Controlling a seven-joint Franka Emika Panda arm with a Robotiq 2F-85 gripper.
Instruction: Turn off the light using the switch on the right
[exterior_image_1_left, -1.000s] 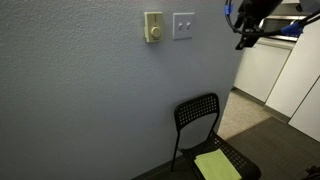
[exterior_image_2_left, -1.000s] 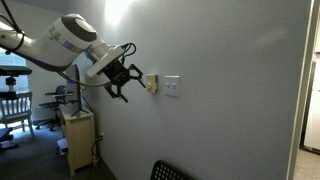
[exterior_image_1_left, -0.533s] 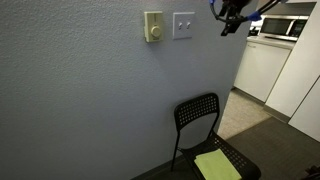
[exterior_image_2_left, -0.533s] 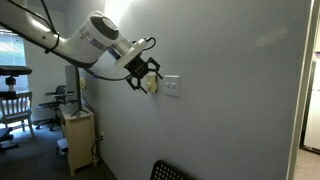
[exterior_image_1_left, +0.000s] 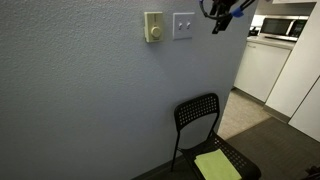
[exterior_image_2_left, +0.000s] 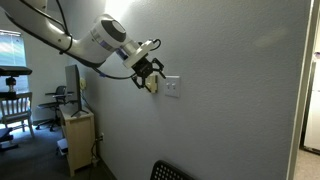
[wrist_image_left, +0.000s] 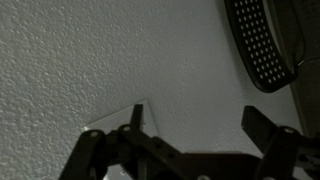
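Hovering w/ gripper (exterior_image_1_left: 221, 23) spread open, gripping nothing. Pointing twd wall (exterior_image_1_left: 80, 90); switch (exterior_image_1_left: 183, 26) lying just ahead of fingertips, near, not touching.

A home, with a kitchen opening off the room.
White kitchen cabinets (exterior_image_1_left: 262, 70) and a microwave oven (exterior_image_1_left: 288, 28) show beyond the textured pale wall (exterior_image_1_left: 80, 100); a black perforated metal chair (exterior_image_1_left: 200, 115) stands on carpet.

Over the past second, you have swung the gripper (exterior_image_1_left: 216, 24) up and along the wall (exterior_image_1_left: 90, 100), from well clear of the switch (exterior_image_1_left: 183, 25) to near it, the arm reaching farther out.
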